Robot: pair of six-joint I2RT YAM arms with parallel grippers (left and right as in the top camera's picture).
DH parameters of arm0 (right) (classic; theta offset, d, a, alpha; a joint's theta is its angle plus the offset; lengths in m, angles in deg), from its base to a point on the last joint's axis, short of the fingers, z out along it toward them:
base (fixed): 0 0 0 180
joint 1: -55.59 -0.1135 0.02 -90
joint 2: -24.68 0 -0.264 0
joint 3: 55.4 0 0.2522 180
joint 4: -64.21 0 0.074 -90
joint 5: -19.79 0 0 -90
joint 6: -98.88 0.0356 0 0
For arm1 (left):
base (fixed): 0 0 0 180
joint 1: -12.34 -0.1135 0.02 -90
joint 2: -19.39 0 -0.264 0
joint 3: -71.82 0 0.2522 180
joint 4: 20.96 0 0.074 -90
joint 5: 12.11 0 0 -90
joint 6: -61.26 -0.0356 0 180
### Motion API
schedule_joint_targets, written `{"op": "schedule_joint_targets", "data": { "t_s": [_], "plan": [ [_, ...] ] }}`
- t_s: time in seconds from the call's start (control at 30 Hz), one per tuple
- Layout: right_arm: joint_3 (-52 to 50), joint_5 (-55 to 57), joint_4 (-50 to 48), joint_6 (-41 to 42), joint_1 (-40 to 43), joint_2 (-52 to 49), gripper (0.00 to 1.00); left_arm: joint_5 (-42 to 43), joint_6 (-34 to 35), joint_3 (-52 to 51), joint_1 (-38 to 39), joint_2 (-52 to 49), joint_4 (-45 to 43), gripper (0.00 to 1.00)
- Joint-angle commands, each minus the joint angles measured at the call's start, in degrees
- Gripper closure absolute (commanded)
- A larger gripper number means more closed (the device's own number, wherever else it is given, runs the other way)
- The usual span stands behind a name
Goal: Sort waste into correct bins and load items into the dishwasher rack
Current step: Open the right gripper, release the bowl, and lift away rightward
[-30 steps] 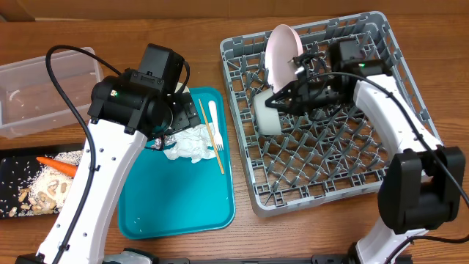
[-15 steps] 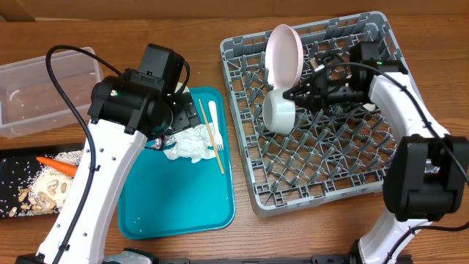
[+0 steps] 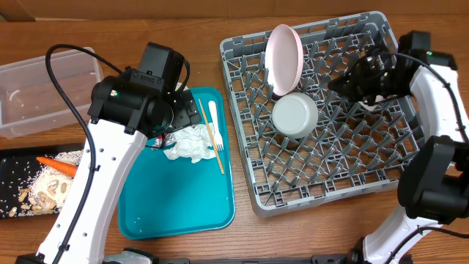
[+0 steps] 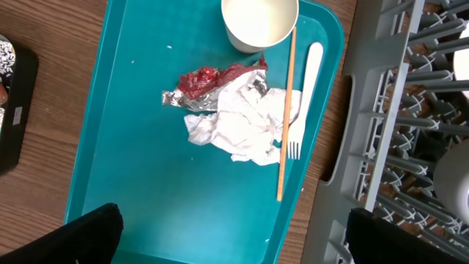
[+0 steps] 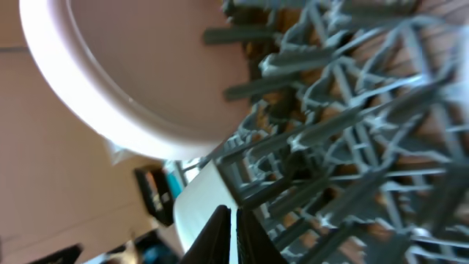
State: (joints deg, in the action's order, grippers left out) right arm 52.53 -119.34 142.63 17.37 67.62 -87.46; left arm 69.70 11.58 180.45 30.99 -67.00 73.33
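From above, we see a wooden tabletop with a large square grey plastic rack on the right, its base an open lattice studded with upright pegs. A pale pink round plate stands on edge at the rack's far side. A smooth, pale round bowl rests on the pegs just near of it. At far left sits a clear plastic tub. Nearer is a shallow black tray holding an orange carrot and beige, grainy food scraps.

The left arm hides much of the flat teal tray from above, but the left wrist view shows it fully. There we see a white cup at the far edge, a thin wooden stick, a white fork beside it, a crumpled white napkin, and a creased red-and-silver foil wrapper touching the napkin. The left fingers are spread wide, hovering over the tray and holding nothing.

The right wrist view shows the right fingers pressed together and empty, over the rack's pegs, apart from the bowl and the plate's glossy curved rim.
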Motion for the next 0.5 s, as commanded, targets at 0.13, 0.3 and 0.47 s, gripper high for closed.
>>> {"op": "schedule_joint_targets", "data": {
  "t_s": [0.13, 0.3, 0.47],
  "plan": [
    [5.7, 14.3, 5.7, 0.7, -0.5, 0.4, 0.92, 0.1, -0.5, 0.1, -0.4, -0.5, -0.3, 0.0],
    [10.8, 19.4, 11.6, 0.5, -3.1, 4.2, 0.93, 0.1, -0.5, 0.1, -0.4, -0.5, -1.1, 0.0],
    [13.2, 22.4, 17.8, -1.1, -8.6, 9.7, 0.64, 0.1, -0.5, 0.1, -0.4, -0.5, -1.7, 0.0]
  ]
}}
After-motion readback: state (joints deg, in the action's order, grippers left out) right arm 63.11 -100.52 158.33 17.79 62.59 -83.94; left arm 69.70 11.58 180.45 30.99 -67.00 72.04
